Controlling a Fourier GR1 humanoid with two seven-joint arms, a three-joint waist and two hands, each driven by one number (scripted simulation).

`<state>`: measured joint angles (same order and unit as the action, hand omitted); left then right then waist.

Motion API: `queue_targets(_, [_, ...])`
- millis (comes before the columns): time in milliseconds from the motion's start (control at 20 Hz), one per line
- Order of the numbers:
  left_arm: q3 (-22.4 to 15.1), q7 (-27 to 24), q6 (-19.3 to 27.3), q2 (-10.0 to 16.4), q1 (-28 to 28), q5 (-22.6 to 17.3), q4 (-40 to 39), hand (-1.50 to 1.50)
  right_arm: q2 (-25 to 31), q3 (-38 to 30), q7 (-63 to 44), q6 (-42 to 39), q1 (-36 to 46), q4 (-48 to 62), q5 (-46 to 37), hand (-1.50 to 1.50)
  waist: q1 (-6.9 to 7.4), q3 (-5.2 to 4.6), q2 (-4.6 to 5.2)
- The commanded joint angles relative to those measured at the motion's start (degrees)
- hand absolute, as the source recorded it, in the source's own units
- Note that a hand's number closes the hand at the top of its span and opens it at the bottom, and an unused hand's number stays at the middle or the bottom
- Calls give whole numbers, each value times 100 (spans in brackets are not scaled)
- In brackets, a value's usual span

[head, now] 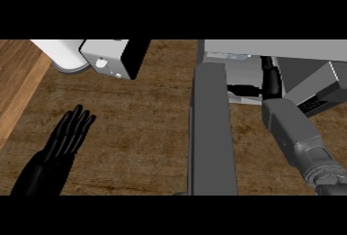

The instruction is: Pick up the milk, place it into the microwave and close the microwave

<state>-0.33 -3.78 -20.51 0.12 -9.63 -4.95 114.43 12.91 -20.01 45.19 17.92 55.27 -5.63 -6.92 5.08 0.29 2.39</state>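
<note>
Counter [142, 114]: dark brown wood grain, with a paler wood strip [17, 82] along its left edge. Far left corner: white cylinder [59, 51] on a grey base, and just right of it a grey box appliance [108, 57] with a black face. Far right corner: microwave [271, 46], its door [213, 133] swung open toward the near edge. Left hand [68, 133] at near left, fingers straight and pressed together, holding nothing. Right hand [270, 80] reaches inside the microwave; cannot tell its grip. Milk not clearly made out; a pale patch [238, 73] shows in the opening beside that hand.
</note>
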Motion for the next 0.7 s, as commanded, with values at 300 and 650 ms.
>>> queue_targets(300, [-320, -156, -157, -8, 269, 180, -763, -150, -262, -107, 660, -1074, -690, -123, 180, -150, -296, -14, -129])
queue_targets(650, [-754, -375, -740, 314, 457, 545, -1186, 150, -586, -96, 1002, -1310, -1072, -439, 302, -150, -445, -25, -208])
